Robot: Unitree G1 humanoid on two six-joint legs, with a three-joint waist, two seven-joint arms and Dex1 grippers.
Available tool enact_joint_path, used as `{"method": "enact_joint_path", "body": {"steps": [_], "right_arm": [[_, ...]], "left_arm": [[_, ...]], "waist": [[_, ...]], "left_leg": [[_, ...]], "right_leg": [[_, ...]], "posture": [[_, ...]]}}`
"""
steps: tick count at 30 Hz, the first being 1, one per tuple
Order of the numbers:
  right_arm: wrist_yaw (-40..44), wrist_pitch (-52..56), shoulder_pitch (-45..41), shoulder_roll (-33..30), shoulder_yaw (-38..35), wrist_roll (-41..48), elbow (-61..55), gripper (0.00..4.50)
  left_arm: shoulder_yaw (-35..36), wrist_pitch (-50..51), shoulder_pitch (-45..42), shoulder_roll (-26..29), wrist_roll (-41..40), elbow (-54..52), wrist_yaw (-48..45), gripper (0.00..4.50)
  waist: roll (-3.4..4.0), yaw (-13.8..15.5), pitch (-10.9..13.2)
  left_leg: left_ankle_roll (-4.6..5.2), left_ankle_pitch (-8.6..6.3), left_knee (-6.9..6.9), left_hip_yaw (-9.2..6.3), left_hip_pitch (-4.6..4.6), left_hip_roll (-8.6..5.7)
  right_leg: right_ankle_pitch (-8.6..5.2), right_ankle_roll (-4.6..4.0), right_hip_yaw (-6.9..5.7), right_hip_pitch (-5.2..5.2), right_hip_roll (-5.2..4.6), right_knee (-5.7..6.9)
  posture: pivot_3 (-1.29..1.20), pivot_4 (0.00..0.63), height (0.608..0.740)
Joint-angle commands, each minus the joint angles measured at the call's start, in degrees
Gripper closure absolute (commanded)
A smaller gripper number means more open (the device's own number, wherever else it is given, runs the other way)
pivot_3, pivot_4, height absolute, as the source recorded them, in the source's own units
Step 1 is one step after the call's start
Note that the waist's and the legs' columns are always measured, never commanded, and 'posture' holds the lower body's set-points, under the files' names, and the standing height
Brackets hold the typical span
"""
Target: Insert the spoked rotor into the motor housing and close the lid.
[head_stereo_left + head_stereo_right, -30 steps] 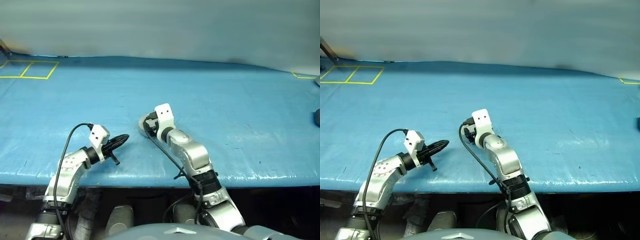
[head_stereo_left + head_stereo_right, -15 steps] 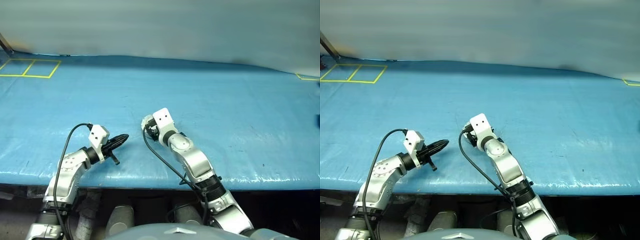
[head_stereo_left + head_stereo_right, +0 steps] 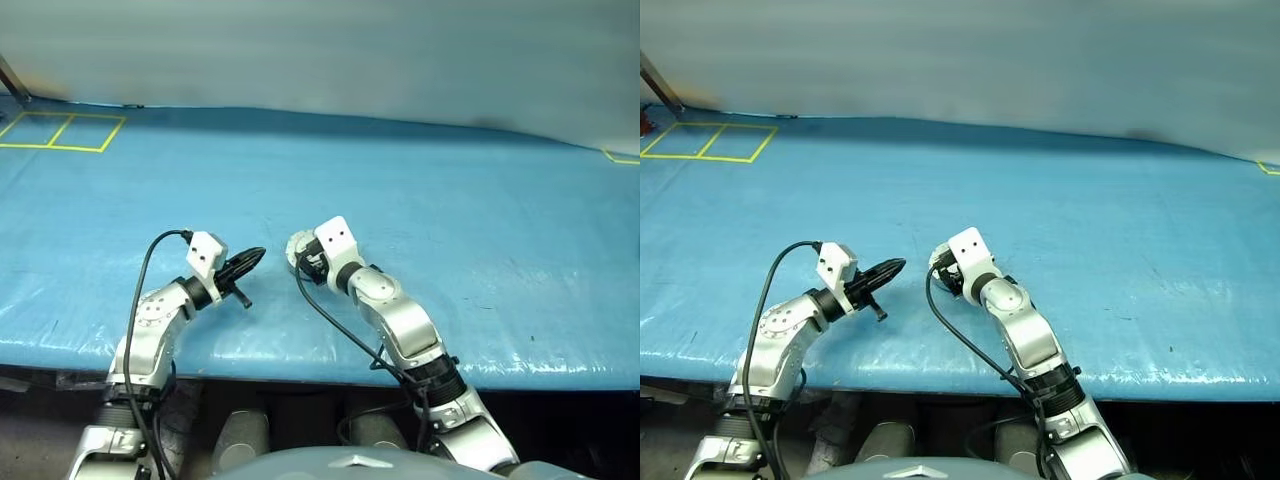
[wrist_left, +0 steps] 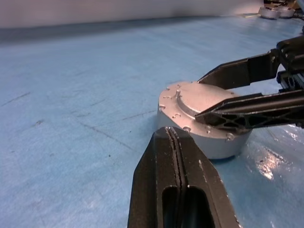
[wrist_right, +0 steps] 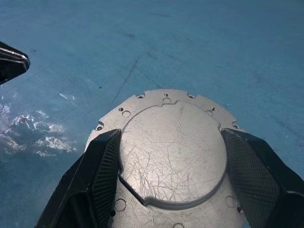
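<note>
The tabletop [image 3: 450, 200] is covered with a blue sheet. Yellow tape lines [image 3: 60, 133] form rectangles at its far left corner, and another short yellow mark [image 3: 620, 157] lies at its far right edge.

The motor housing [image 4: 202, 124] sits on the tabletop close to the near edge, slightly left of the middle. It is a short round silver body. Its top face is closed by the lid [image 5: 173, 152], a flat silver disc with a raised centre panel and small holes and notches around its rim. The lid lies flush on the housing.

The right gripper [image 5: 173, 190] reaches the housing from the near-right side. Its jaws stand spread wide, one on each side of the raised centre panel, over the lid's rim. Whether the fingers [image 4: 247, 71] press on the metal or only bracket it cannot be told.

The left gripper [image 3: 252, 259] hovers about a hand's width above the tabletop, just to the left of the housing, with its tip pointing toward it. Its jaws are clenched together with nothing between them. A small gap separates the tip from the housing wall.
</note>
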Motion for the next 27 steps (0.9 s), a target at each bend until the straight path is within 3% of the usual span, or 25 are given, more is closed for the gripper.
{"method": "enact_joint_path", "body": {"steps": [1, 11, 17, 27], "right_arm": [[4.3, 7.0, 5.7, -3.7, 3.3, 0.8, 2.4, 1.47], [7.5, 9.2, 7.4, -6.7, 4.2, 1.8, -2.4, 1.47], [10.4, 10.3, 9.1, -9.5, 5.7, 3.3, -5.8, 1.47], [8.3, 10.9, 8.2, -8.5, 3.6, 2.9, -4.6, 1.47]], "left_arm": [[-1.3, 0.2, -2.7, -0.5, -0.5, 1.2, -1.9, 4.50], [-8.3, 2.0, -7.9, -2.0, 0.6, 5.6, -9.6, 4.50], [-8.5, 1.0, -9.9, -2.9, 1.4, 8.7, -9.9, 4.50], [-7.6, 1.5, -9.6, -1.6, 0.7, 9.5, -11.6, 4.50]], "waist": [[-0.01, 0.0, 0.0], [0.02, -0.2, 0.0], [0.03, -0.1, 0.0], [0.03, 0.0, 0.0]], "left_leg": [[0.00, -0.07, 0.00, -0.03, -0.01, -0.02], [0.04, -0.82, 0.05, -0.08, -0.05, -0.08], [0.10, -0.99, 0.08, -0.15, -0.04, -0.10], [0.10, -1.05, 0.17, -0.25, 0.04, -0.10]], "right_leg": [[-0.05, 0.03, 0.00, 0.00, 0.00, 0.00], [-0.36, 0.25, 0.01, 0.31, 0.03, 0.12], [-0.54, 0.29, -0.06, 0.40, 0.01, 0.09], [-0.60, 0.29, -0.18, 0.60, 0.01, 0.09]], "posture": [[0.00, 0.150, 0.740], [0.00, 0.150, 0.740], [0.00, 0.150, 0.740], [0.00, 0.150, 0.740]]}}
